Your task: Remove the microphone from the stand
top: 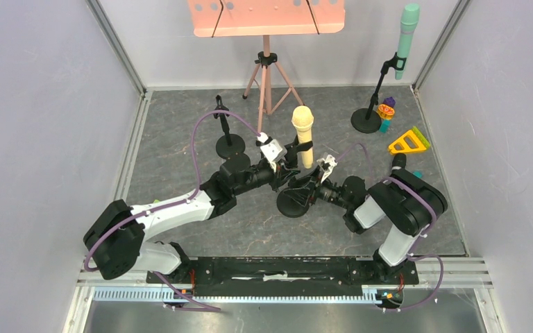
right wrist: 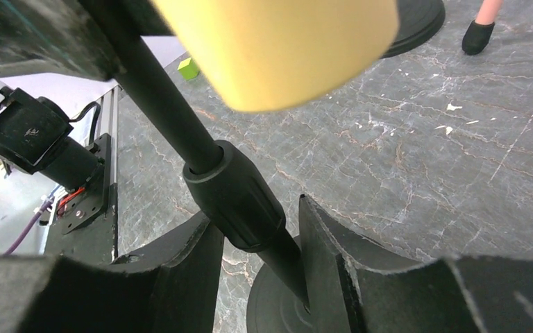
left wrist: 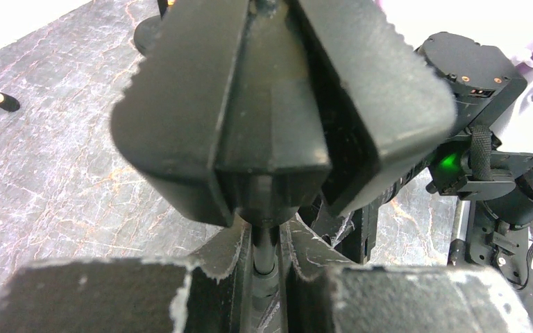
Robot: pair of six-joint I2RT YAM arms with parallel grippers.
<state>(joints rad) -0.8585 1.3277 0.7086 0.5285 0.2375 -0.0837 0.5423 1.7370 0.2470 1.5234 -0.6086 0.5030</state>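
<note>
The yellow microphone (top: pixel 302 130) stands upright in the black clip of its stand (top: pixel 297 202) at the middle of the floor. My left gripper (top: pixel 288 158) reaches in from the left and is shut on the thin stand pole (left wrist: pixel 265 258) just under the clip (left wrist: pixel 271 104). My right gripper (top: pixel 317 182) comes in from the right, lower down. Its fingers straddle the pole at the thick collar (right wrist: pixel 239 201), above the round base (right wrist: pixel 277 309). The right finger touches the pole and a gap shows on the left, so my right gripper (right wrist: pixel 257 218) is open. The microphone's yellow end (right wrist: pixel 277 41) hangs just above.
A teal microphone (top: pixel 407 38) sits on a second stand (top: pixel 366 121) at the back right. A small bare stand (top: pixel 230 144) is beside my left arm. A pink music stand (top: pixel 266 17) is at the back. A yellow triangle (top: pixel 408 142) and a colourful toy (top: pixel 386 111) lie right.
</note>
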